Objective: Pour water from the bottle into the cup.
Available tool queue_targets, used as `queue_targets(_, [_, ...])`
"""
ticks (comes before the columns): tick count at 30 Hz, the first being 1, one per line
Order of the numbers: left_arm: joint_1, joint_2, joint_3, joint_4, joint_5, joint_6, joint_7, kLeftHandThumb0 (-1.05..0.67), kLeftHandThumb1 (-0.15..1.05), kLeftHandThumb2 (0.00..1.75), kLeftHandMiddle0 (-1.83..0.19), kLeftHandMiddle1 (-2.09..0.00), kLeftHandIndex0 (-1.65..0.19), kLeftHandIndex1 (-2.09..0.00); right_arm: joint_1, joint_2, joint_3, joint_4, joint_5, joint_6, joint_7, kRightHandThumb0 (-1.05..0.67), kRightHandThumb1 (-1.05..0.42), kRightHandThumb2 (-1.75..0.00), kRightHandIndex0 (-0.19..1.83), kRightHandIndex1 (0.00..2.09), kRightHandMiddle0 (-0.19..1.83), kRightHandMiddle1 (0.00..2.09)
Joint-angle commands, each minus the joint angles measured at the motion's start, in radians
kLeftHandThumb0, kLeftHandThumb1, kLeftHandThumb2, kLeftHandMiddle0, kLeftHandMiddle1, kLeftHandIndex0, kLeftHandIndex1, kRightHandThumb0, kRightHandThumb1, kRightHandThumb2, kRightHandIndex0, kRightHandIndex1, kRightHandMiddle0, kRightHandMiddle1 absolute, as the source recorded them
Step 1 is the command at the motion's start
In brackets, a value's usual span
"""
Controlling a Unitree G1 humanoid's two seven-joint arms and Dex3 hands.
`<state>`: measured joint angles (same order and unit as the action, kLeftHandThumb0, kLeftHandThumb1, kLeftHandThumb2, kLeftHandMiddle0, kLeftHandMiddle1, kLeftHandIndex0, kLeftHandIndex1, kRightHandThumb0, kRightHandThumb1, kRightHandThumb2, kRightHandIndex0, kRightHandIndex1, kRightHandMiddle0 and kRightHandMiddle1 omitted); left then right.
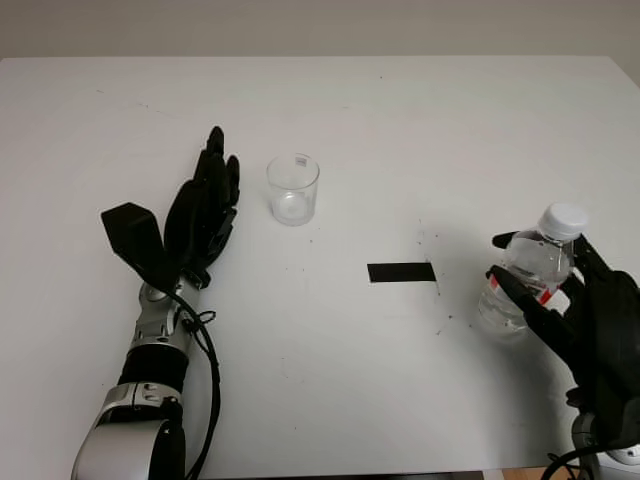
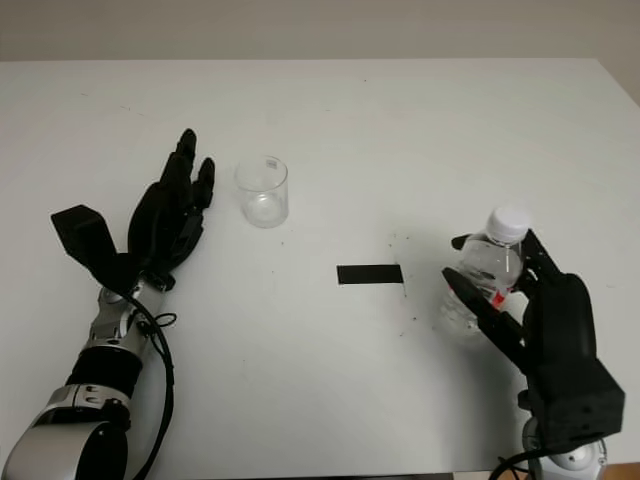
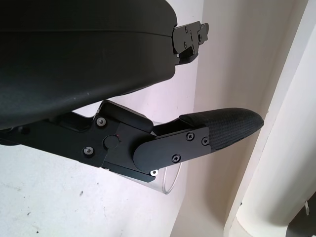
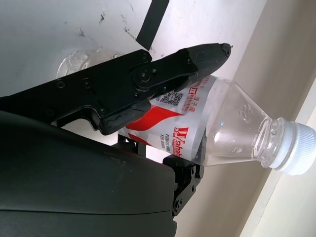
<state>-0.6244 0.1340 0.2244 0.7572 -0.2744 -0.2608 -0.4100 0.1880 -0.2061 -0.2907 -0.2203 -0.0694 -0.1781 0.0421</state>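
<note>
A clear plastic water bottle point(image 1: 541, 254) with a red label and a white cap point(image 1: 563, 218) stands upright near the table's right front. My right hand point(image 1: 503, 260) is shut on it, one finger point(image 4: 187, 64) lying over the label and another under it point(image 4: 185, 173). The bottle point(image 4: 227, 123) holds a little water. An empty clear cup point(image 1: 292, 188) stands left of centre. My left hand point(image 1: 218, 172) is open just left of the cup, a small gap between them. In the left wrist view the cup's rim point(image 3: 169, 181) shows past a fingertip point(image 3: 222, 131).
A strip of black tape point(image 1: 401, 272) lies on the white table point(image 1: 400, 120) between the cup and the bottle. The table's far edge meets a pale wall. Small dark specks mark the surface near the tape.
</note>
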Motion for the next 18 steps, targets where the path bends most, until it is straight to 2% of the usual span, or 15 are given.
queue_targets(1, [-0.005,0.002,0.006,-0.006,-0.009,-0.002,-0.003,-0.84,1.05,0.66,0.19,0.00,0.19,0.00,0.016,-0.013,0.003,-0.013,0.002,-0.007,0.007,-0.52,-1.05,-0.27,0.78,2.09,0.57,2.09])
queue_targets(3, [-0.006,0.000,0.008,-0.009,-0.013,0.002,-0.001,-0.84,1.05,0.66,0.19,0.00,0.19,0.00,0.015,-0.021,0.004,-0.005,-0.004,-0.025,0.010,-0.50,-1.05,-0.28,0.72,2.09,0.52,2.09])
queue_targets(12, [-0.009,0.002,0.000,0.001,-0.002,-0.013,-0.001,-0.85,1.05,0.67,0.19,0.00,0.19,0.00,0.000,-0.021,0.004,0.029,-0.007,-0.069,0.004,-0.51,-1.05,-0.27,0.68,2.09,0.47,2.09])
queue_targets(18, [-0.021,0.001,0.003,0.011,-0.010,-0.007,-0.009,-0.84,1.05,0.67,0.19,0.00,0.19,0.00,-0.112,-0.028,0.014,0.002,-0.006,0.019,-0.019,-0.48,-1.05,-0.29,0.73,2.09,0.50,2.09])
